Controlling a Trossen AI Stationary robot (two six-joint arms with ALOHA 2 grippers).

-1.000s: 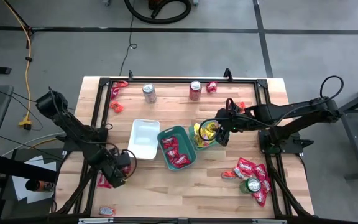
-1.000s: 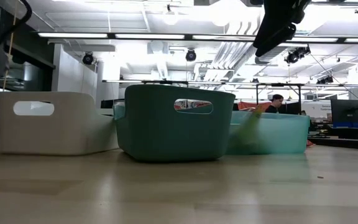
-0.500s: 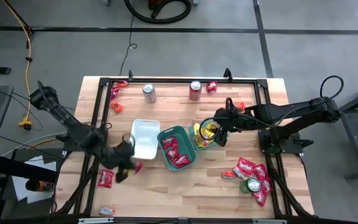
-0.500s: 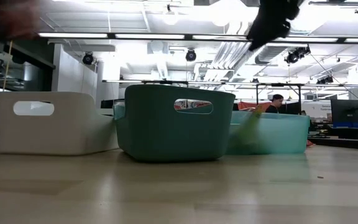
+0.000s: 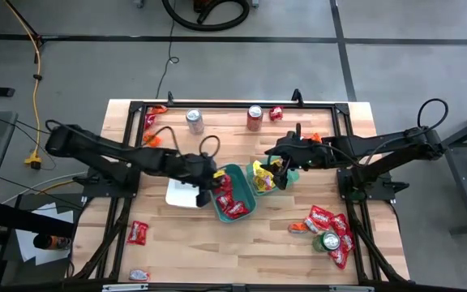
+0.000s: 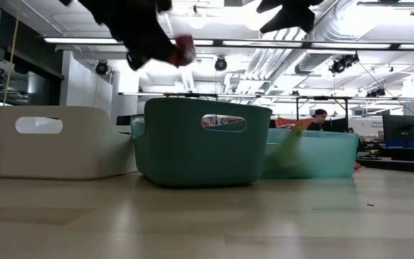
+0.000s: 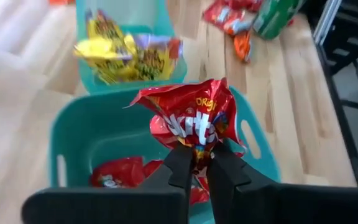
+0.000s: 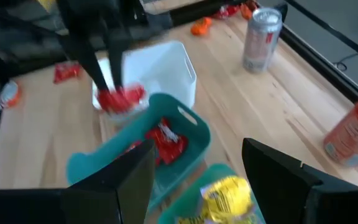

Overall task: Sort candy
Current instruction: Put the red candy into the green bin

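Grey concrete floor surrounds our wooden table [image 5: 242,243], which is edged by a black frame. Near the middle sit three trays side by side: a white tray [image 5: 186,174], a dark teal tray [image 5: 235,212] with red packets in it, and a lighter teal tray [image 5: 259,188] with yellow packets in it.

Our left hand [image 7: 196,163] hangs above the dark teal tray at its edge toward the white tray. Its fingers [image 7: 180,163] are pinched shut on the lower edge of a red candy packet [image 7: 191,119], which stands crumpled above them and clear of the tray. In the low view we see the same packet [image 6: 182,50] in the air above the tray's rim, and the right wrist view shows it [image 8: 122,98] hanging by the white tray.

Our right hand [image 5: 282,166] hovers over the lighter teal tray with its fingers [image 8: 114,186] spread wide and nothing between them.

More candy lies loose on the table: a red heap [image 5: 329,223] near our right arm's base beside a green can [image 5: 330,241], a red packet [image 5: 138,232] and a smaller one [image 5: 139,275] at the front corner on our left, and a few red and orange pieces [image 5: 152,122] along the far edge. A silver can [image 5: 194,121] and a red can [image 5: 254,118] stand upright at that far edge. In the low view a person [image 6: 318,119] shows far back in the room
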